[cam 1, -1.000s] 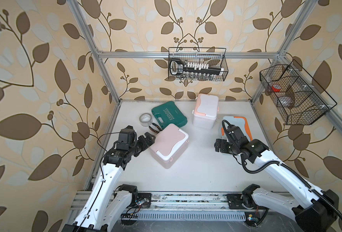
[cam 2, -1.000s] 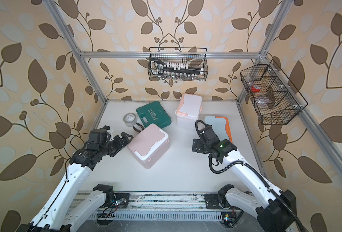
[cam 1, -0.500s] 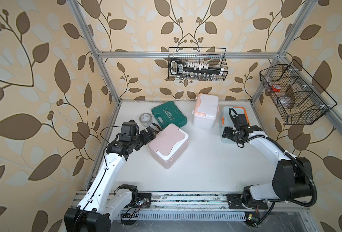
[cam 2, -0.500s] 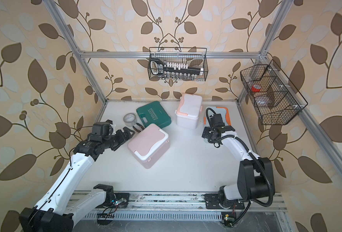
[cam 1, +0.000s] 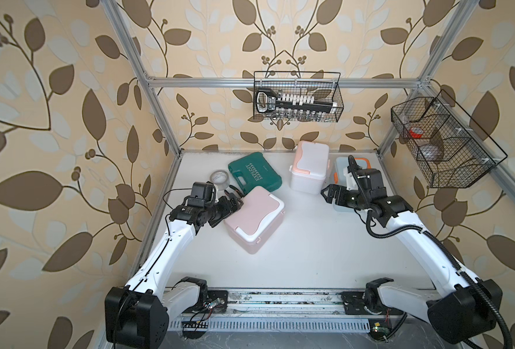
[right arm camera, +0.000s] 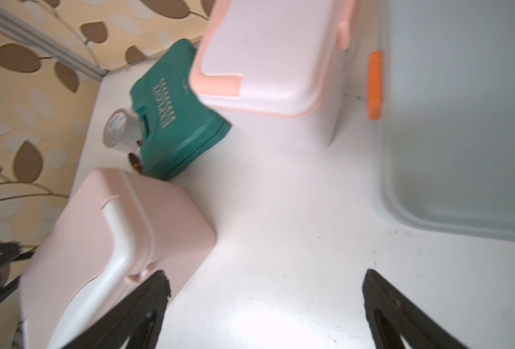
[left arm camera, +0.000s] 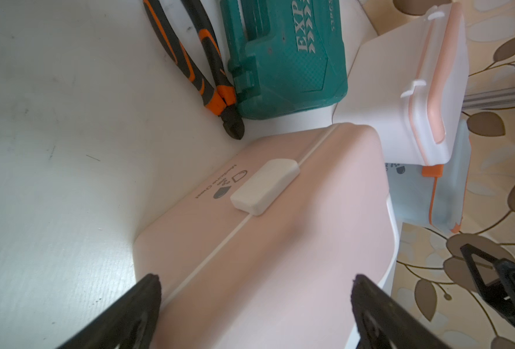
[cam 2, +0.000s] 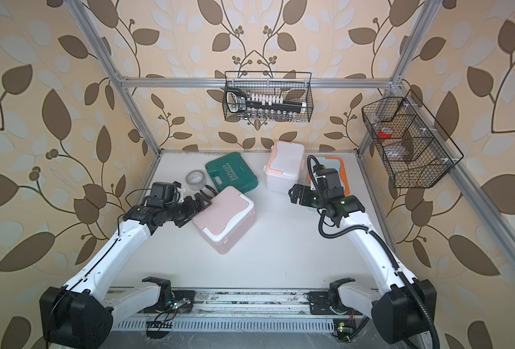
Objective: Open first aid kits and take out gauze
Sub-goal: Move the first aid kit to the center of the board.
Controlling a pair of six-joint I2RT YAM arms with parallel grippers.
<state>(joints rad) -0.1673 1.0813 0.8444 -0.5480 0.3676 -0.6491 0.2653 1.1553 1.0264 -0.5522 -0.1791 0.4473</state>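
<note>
Three first aid kits stand with lids down. The pink kit [cam 1: 254,217] [cam 2: 224,216] is nearest. The white kit with peach trim [cam 1: 309,166] is at the back. The light blue kit [cam 1: 339,169] is half hidden behind my right arm. My left gripper [cam 1: 235,201] [left arm camera: 254,279] is open, its jaws straddling the pink kit's [left arm camera: 280,226] left end below the white latch [left arm camera: 265,187]. My right gripper [cam 1: 330,195] [right arm camera: 265,276] is open over bare table between the pink kit [right arm camera: 114,235] and the blue kit [right arm camera: 462,121]. No gauze is in view.
A dark green case [cam 1: 254,175], a grey tape roll [cam 1: 220,179] and orange-handled pliers [left arm camera: 195,69] lie behind the pink kit. Wire baskets hang on the back wall [cam 1: 297,96] and right wall [cam 1: 443,142]. The side walls stand close to both arms.
My right gripper reached out to the blue kit, then swung back left over the table with its jaws wide. My left gripper edged closer onto the pink kit's end.
</note>
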